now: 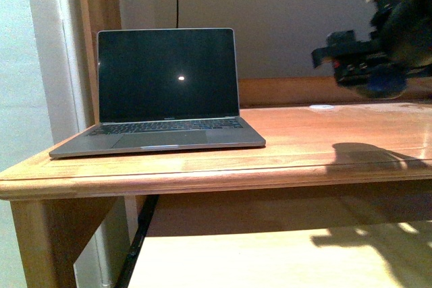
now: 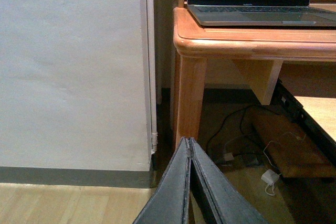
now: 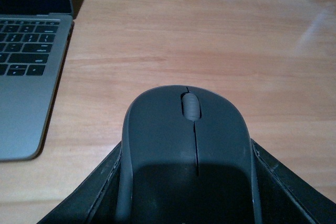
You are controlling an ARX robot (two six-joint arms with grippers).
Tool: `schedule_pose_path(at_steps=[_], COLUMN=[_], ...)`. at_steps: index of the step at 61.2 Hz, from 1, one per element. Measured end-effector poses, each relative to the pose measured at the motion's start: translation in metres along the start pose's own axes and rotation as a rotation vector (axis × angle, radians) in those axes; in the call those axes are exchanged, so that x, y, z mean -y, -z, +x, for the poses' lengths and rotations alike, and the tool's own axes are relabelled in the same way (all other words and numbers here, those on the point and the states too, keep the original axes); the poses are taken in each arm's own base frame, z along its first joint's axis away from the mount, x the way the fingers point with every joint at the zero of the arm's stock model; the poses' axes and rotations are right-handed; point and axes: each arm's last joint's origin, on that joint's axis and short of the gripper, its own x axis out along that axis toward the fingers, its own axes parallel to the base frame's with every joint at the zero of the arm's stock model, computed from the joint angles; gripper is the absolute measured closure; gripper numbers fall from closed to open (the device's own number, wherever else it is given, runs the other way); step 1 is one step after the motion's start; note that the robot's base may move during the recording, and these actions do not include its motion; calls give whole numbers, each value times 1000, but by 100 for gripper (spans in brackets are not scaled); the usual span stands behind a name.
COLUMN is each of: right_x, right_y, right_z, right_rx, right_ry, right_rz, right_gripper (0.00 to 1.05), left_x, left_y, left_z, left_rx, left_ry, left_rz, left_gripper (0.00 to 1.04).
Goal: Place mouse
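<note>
while my right pincer (image 3: pixel 184 198) grips mouse (image 3: pixel 186 145) above desk (image 3: pixel 157 51), right of laptop (image 3: pixel 26 77), pickup done; left to do: lower, set down, release; my left pincer (image 2: pixel 190 182) closed, empty, low by desk leg (image 2: pixel 189 103)

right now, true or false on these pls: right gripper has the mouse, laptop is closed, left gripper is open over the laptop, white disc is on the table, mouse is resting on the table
1. The right gripper holds the mouse. True.
2. The laptop is closed. False: its lid is open and the screen is dark.
3. The left gripper is open over the laptop. False: it is shut and not over the table.
4. The white disc lies on the table, apart from the laptop. True.
5. The mouse rests on the table. False: it is held in the air above it.
</note>
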Motion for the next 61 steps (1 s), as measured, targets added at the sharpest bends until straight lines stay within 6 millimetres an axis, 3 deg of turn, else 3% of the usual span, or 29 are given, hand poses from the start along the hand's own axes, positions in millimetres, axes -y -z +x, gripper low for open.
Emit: schedule_pose_path(at_steps=[4,12,27,29,35,39,48,55,61], right_x=[-16,-35,-55,-58,-65,-64,-35,8,48], right_y=[1,12,23,25,26,26,21,12,16], right_z=[28,65,96,98,99,95,73,38,1], right_rx=[-33,-64,-78,-81,-42,-13,39,126,184], right_ry=[41,103,137,127,107,88,25,-29,-99], right_rz=[-11,-28,-17,-17,-2,27,85,120,127], right_gripper=[47,47,47,44,19,6,7,7,7], left_x=[0,0,0,0,0,0,0,0,0], left_y=[0,0,0,0,0,0,0,0,0], left_z=[0,0,0,0,0,0,0,0,0], left_rx=[0,0,0,0,0,0,0,0,0], left_ry=[0,0,0,0,0,0,0,0,0], left_rz=[0,0,-2,-2,-2,-2,-2,-1,-1], left_gripper=[102,102,101,94,69,54,26,7,8])
